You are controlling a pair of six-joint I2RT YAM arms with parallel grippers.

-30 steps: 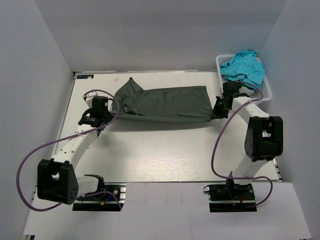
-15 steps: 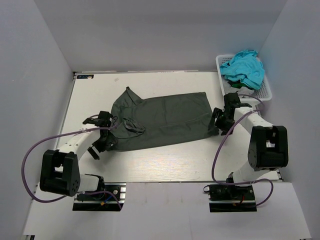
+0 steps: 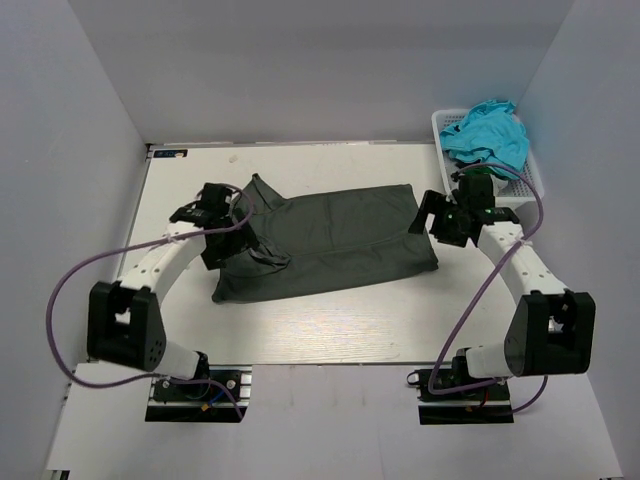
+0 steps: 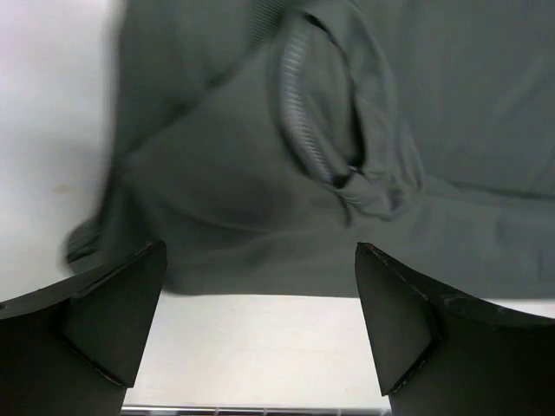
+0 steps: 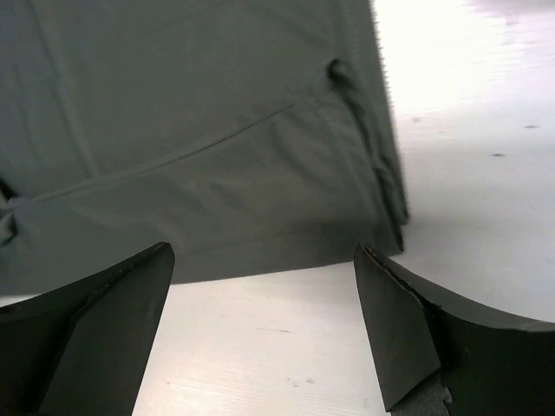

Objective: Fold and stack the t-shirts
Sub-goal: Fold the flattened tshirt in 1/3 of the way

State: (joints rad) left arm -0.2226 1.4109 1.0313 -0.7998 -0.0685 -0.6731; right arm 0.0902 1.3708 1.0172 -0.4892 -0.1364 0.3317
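top view. white lattice basket (image 3: pixel 437 122) sits at the far right corner of the tabletop (image 3: pixel 330 325). in it: a crumpled turquoise t-shirt (image 3: pixel 487 135), heaped above the rim. cannot tell whether other cloth lies under it. charcoal-grey t-shirt (image 3: pixel 335 240) is outside the basket, lying on the tabletop between the two arms. it is spread lengthwise left to right, collar end at the left, and rumpled there. left gripper (image 3: pixel 225 232) hangs over the shirt's left end. right gripper (image 3: pixel 442 220) hangs over its right edge, near the basket; the wrist behind it overlaps the basket's near corner in this view. a purple cable (image 3: pixel 62 300) loops out from each arm.

left wrist view. fingers (image 4: pixel 100 321) stand wide apart, clamped on nothing. under them are the shirt's near edge and a strip of bare tabletop. the ribbed collar (image 4: pixel 303 121) lies twisted mid-frame, with cloth bunched around it. cannot tell whether the fingertips touch the cloth.

right wrist view. fingers (image 5: pixel 91 325) stand wide apart, clamped on nothing. the charcoal-grey t-shirt fills the upper left, fairly flat, with one long diagonal crease. its right edge runs down the frame, slightly puckered, with bare tabletop to the right of it and nearer the camera.
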